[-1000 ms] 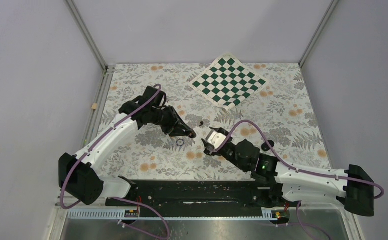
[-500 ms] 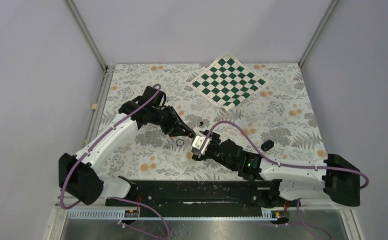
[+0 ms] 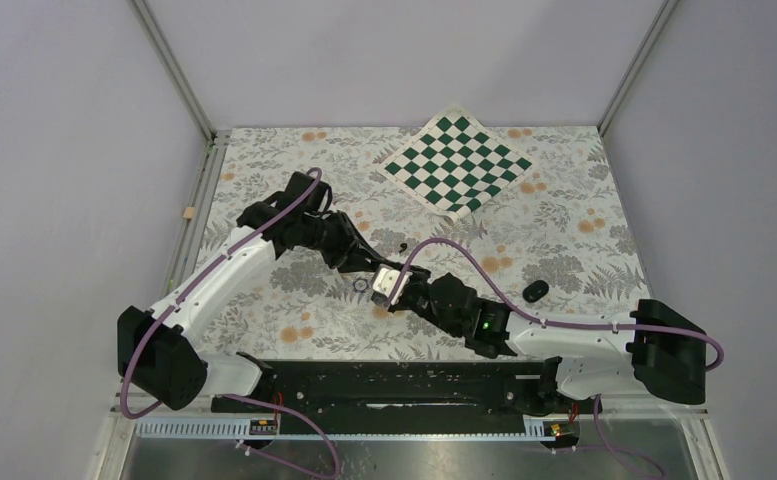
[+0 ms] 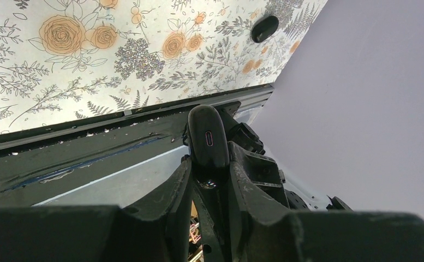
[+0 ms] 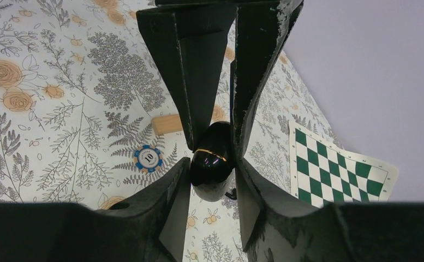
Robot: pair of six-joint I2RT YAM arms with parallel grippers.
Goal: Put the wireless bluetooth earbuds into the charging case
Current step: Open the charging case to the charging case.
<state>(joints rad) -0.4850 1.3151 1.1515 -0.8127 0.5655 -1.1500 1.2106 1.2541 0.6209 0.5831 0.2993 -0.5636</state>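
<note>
The flowered desk fills the overhead view, with a green-and-white checked cloth at its upper middle. My two arms meet just left of centre.

My left hand is clamped on the charging case. Its own camera shows the rounded end with a small port facing the lens. From above, the case is hidden between the hands.

My right hand stands narrow, one finger on each side of the same case. Its camera shows the glossy shell with a thin gold seam. I cannot tell whether these fingers press it or only flank it.

A black oval thing lies alone at the right of the overhead view, and at the top of my left wrist view.

A blue poker chip marked 10 shows left of centre in my right wrist view. From above it is only a dark ring.

A tan strip lies above the chip.

One earbud sits on the desk just above the hands. I cannot find the other.
</note>
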